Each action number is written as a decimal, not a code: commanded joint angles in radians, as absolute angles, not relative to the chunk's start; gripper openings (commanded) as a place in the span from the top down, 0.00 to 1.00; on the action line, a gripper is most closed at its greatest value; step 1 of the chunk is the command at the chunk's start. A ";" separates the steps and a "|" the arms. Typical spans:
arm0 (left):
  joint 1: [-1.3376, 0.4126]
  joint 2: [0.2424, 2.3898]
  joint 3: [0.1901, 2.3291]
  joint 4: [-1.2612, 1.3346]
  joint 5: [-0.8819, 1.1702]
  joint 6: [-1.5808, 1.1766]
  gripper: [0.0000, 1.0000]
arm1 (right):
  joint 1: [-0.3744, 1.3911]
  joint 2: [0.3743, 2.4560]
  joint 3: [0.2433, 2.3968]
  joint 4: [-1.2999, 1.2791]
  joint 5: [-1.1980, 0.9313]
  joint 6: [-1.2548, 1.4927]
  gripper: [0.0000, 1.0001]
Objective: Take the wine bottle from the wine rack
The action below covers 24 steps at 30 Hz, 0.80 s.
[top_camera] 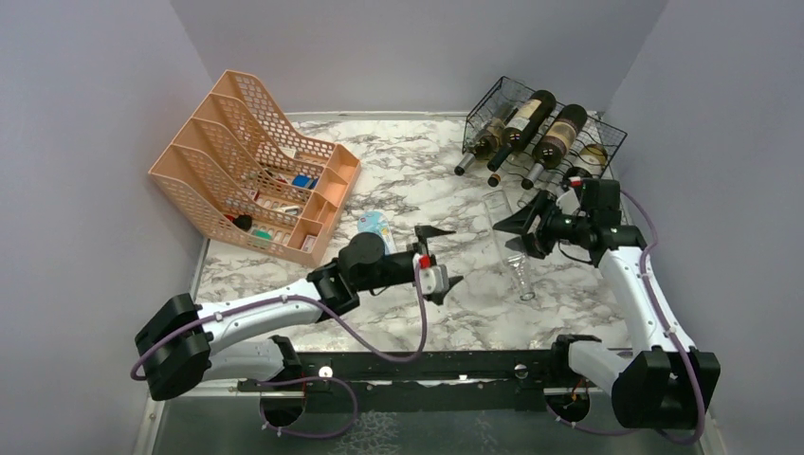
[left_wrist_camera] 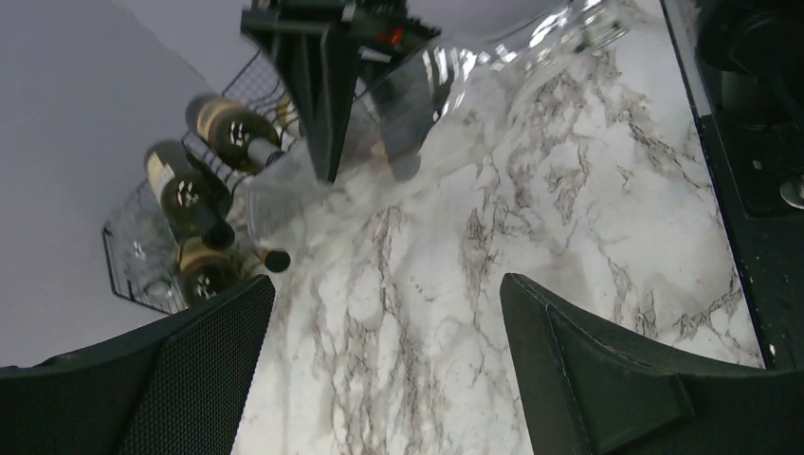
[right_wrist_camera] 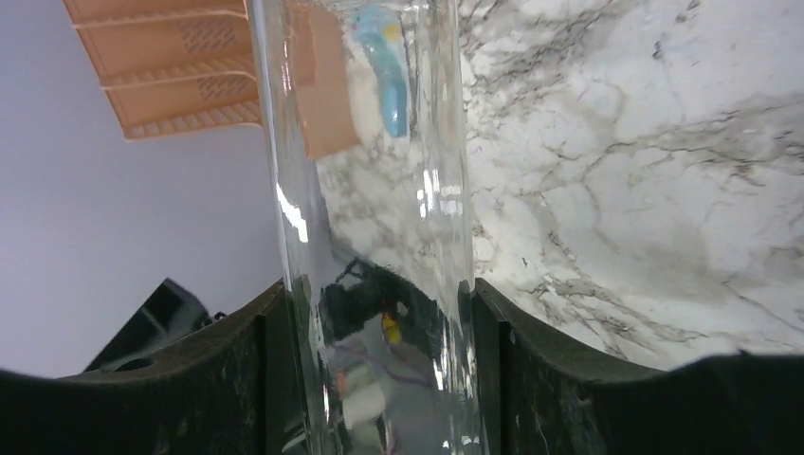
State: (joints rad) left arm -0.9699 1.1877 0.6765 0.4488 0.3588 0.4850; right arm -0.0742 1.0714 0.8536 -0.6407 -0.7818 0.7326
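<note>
The black wire wine rack [top_camera: 586,131] stands at the back right with at least four dark wine bottles [top_camera: 524,125] lying on it. It also shows in the left wrist view [left_wrist_camera: 133,261]. A clear glass wine bottle [top_camera: 502,223] is off the rack, just in front of it, well above the marble table with its neck towards me. My right gripper [top_camera: 524,227] is shut on its body [right_wrist_camera: 370,190], with fingers [right_wrist_camera: 228,379] on both sides. My left gripper [top_camera: 446,258] is open and empty, left of the clear bottle [left_wrist_camera: 474,85].
A peach mesh file organizer [top_camera: 256,166] with small items stands at the back left, also in the right wrist view [right_wrist_camera: 180,66]. A blue packet [top_camera: 376,226] lies on the marble beside it. Grey walls close in on three sides.
</note>
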 commanded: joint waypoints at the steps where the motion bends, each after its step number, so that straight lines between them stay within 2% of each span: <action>1: -1.098 1.146 0.608 0.580 0.234 0.764 0.04 | 0.015 1.065 0.787 -0.460 -0.827 0.857 0.72; 10: -1.267 1.206 0.565 0.632 0.118 0.881 0.06 | 0.279 1.245 0.757 -0.229 -0.759 1.043 0.72; 24: -1.293 1.278 0.568 0.621 0.141 0.904 0.33 | 0.394 1.360 0.792 -0.179 -0.728 1.078 0.71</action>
State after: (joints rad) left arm -1.2854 1.2602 0.5747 0.5976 0.1490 0.8856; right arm 0.3790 1.3491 0.7517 -0.2440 -0.7170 1.0496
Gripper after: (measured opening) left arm 0.695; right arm 0.628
